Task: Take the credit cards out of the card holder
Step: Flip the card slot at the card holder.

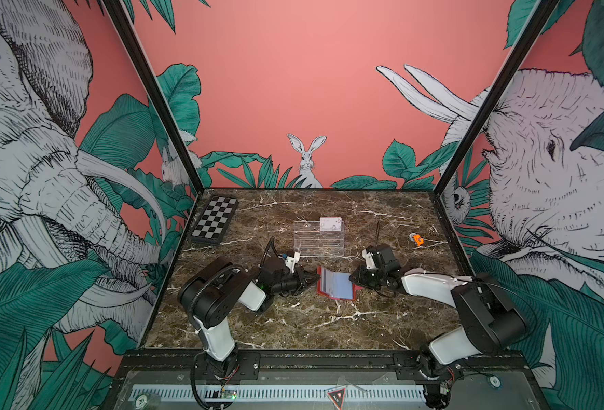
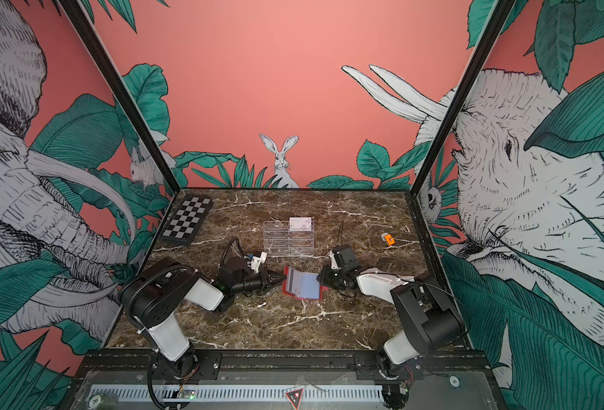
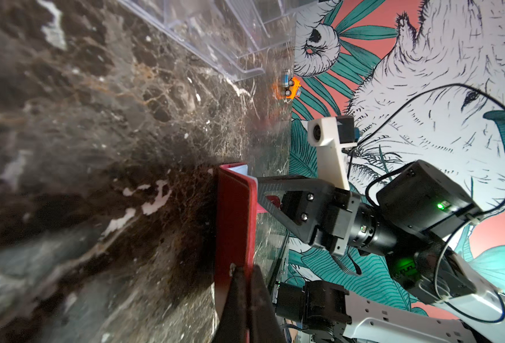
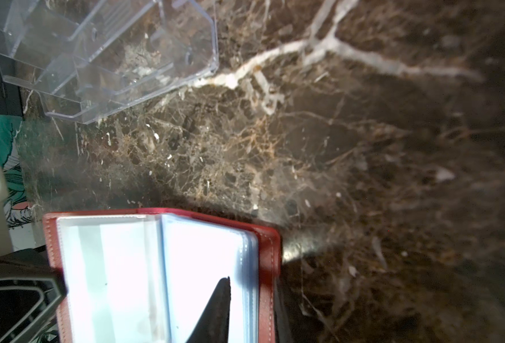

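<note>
The red card holder (image 1: 336, 285) (image 2: 304, 284) lies open at the table's middle, pale blue sleeves up. A credit card with a grey stripe (image 1: 324, 281) shows inside its left sleeve. Another whitish credit card (image 1: 330, 224) (image 2: 301, 223) stands in the top tier of the clear rack. My left gripper (image 1: 315, 279) (image 3: 245, 271) is shut on the holder's left red cover (image 3: 233, 213), which is lifted off the table. My right gripper (image 1: 352, 280) (image 4: 252, 282) is part open around the holder's right half: one finger (image 4: 220, 303) lies on the sleeves and the other sits under the red cover (image 4: 270, 267).
The clear acrylic tiered rack (image 1: 318, 241) (image 4: 111, 59) stands just behind the holder. A black-and-white checkered board (image 1: 215, 220) lies at the back left. A small orange toy car (image 1: 417, 240) (image 3: 290, 86) sits at the right, near the wall.
</note>
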